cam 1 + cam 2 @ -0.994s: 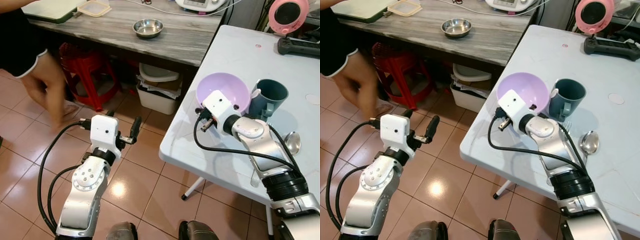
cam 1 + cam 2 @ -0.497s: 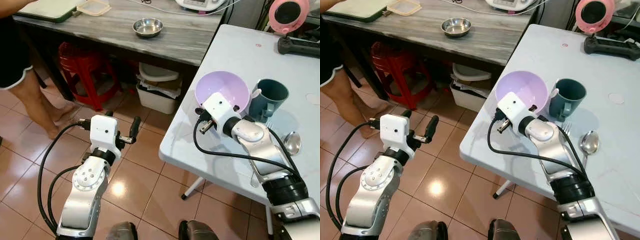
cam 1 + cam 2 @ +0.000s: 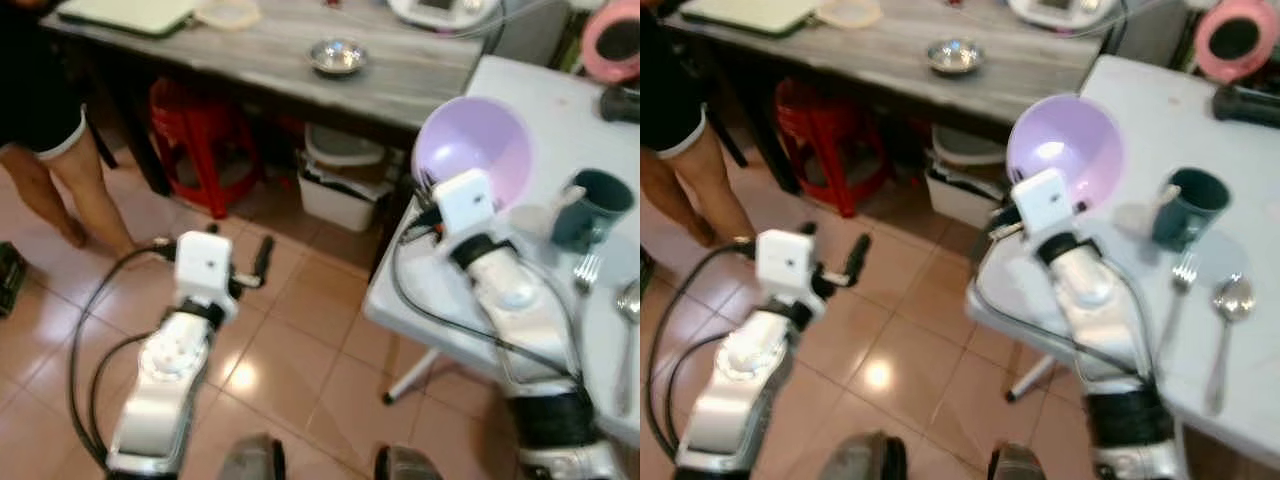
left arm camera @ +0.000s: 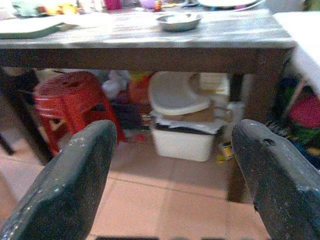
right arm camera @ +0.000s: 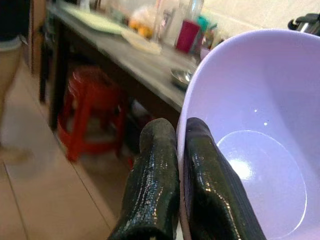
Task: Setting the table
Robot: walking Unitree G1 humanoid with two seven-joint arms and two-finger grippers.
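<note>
Lifted since a second ago: purple bowl [image 3: 1067, 148], off the white table [image 3: 1200, 330] and tilted up; person's legs [image 3: 62, 190] stepped further left. Left gripper [image 4: 172, 170] idle over floor, fingers wide apart, holding nothing; right gripper [image 5: 172, 165] pinched on bowl rim. Mug [image 3: 1188, 207], fork [image 3: 1181, 275], spoon [image 3: 1231, 300] already laid; bowl placement judged outstanding.

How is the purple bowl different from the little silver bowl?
The purple bowl is bigger, tilted up and pinched at its rim by the right gripper; the silver bowl is smaller, shiny metal, sitting flat and untouched on the grey wooden counter. Both are round and look empty.
</note>
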